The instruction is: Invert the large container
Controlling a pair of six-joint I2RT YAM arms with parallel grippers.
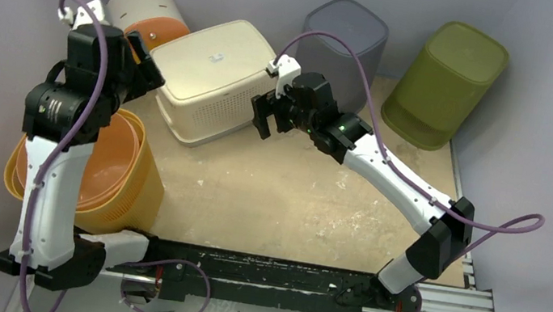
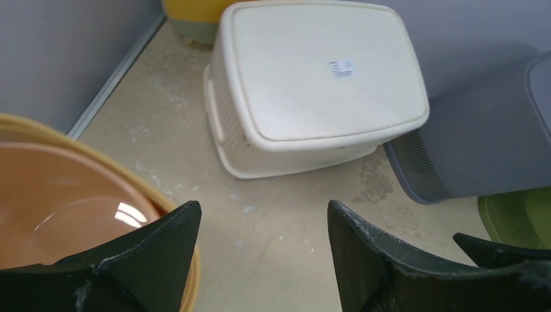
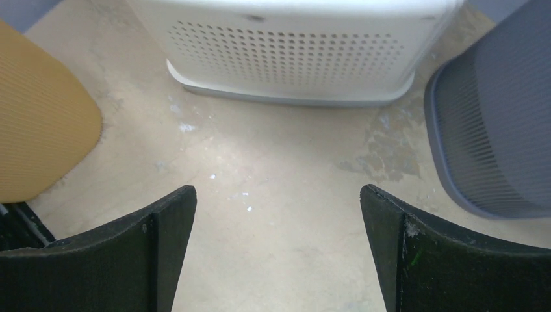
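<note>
The large container point(image 1: 211, 73) is a cream perforated bin at the back middle of the table. Its rim rests on the table and its flat base, with a small sticker, faces up point(image 2: 318, 71). My left gripper point(image 1: 145, 62) hovers by its left side, open with only bare table between the fingers point(image 2: 263, 211). To the container's right, my right gripper point(image 1: 262, 117) is also open and holds nothing point(image 3: 278, 195). The container's perforated wall point(image 3: 292, 52) is a short way ahead of it.
A yellow basket point(image 1: 126, 184) holding an orange bowl point(image 2: 58, 201) stands by the left arm. A grey bin point(image 1: 344, 39) and a green bin point(image 1: 447, 82) stand at the back right. A white and orange container point(image 1: 146, 15) lies at the back left.
</note>
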